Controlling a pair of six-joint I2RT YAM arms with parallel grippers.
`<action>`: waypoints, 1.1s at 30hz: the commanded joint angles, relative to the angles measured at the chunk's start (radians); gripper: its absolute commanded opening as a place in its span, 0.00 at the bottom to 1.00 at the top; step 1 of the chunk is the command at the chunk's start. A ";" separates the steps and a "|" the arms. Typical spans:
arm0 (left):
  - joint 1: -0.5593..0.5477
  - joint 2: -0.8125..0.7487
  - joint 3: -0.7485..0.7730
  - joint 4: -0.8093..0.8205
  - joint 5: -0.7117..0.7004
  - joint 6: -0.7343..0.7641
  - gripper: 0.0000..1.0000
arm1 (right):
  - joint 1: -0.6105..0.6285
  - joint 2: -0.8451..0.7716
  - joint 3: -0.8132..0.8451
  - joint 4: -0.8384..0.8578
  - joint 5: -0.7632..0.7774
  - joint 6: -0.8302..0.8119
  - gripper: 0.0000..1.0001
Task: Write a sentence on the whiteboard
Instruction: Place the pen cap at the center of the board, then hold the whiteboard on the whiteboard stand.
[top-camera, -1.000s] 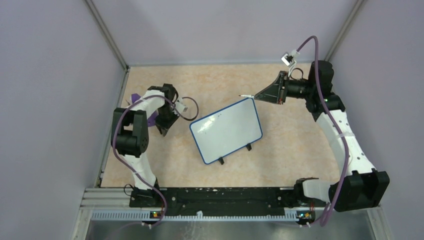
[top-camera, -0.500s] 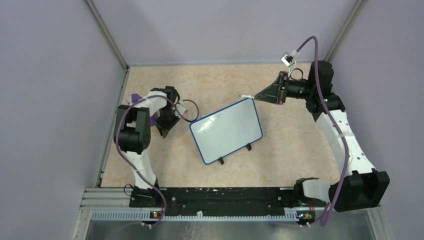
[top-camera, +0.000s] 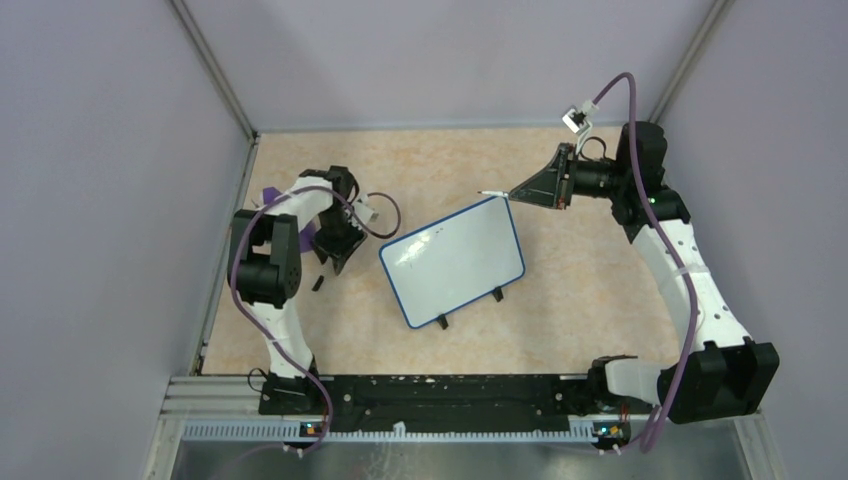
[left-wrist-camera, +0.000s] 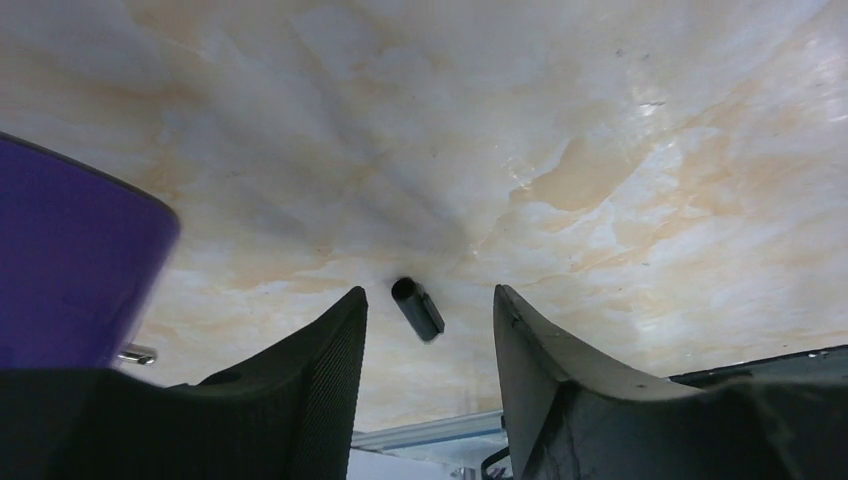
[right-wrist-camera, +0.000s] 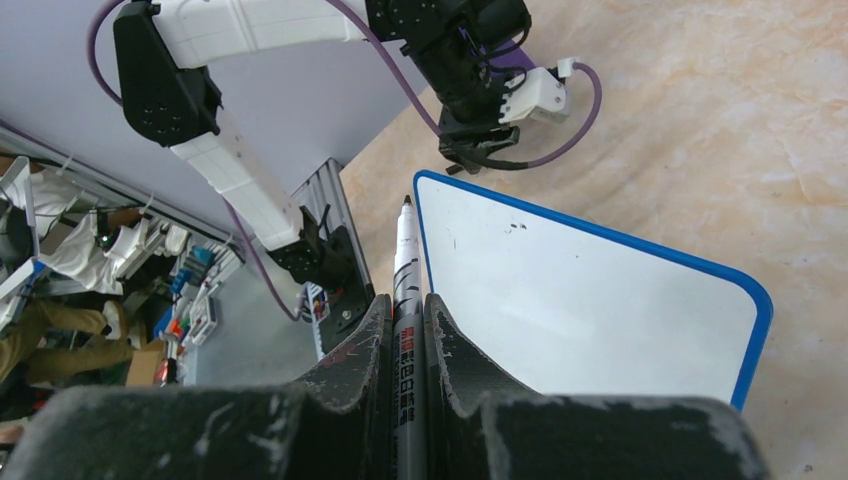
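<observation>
Jaws of the right gripper (right-wrist-camera: 407, 310) are closed on a marker (right-wrist-camera: 406, 255) — those of the left gripper (left-wrist-camera: 428, 295) stand apart and hold nothing.
The whiteboard (top-camera: 453, 260) sits near the middle of the table (top-camera: 580, 280), turned at an angle, and its white face shows only a few tiny dark specks. The uncapped marker tip is just beside its far corner. On the left, a small black cap (left-wrist-camera: 417, 308) lies on the table below the parted fingers — a purple piece (left-wrist-camera: 70, 260) is near it.
</observation>
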 joint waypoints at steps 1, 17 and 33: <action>0.003 -0.059 0.091 -0.060 0.076 0.008 0.59 | -0.006 0.000 0.043 0.022 -0.005 -0.010 0.00; 0.128 -0.216 0.432 -0.064 0.538 -0.070 0.99 | 0.002 0.040 0.130 -0.212 0.054 -0.224 0.00; 0.150 -0.529 0.042 0.412 1.128 -0.250 0.99 | 0.207 0.065 0.149 -0.381 0.245 -0.461 0.00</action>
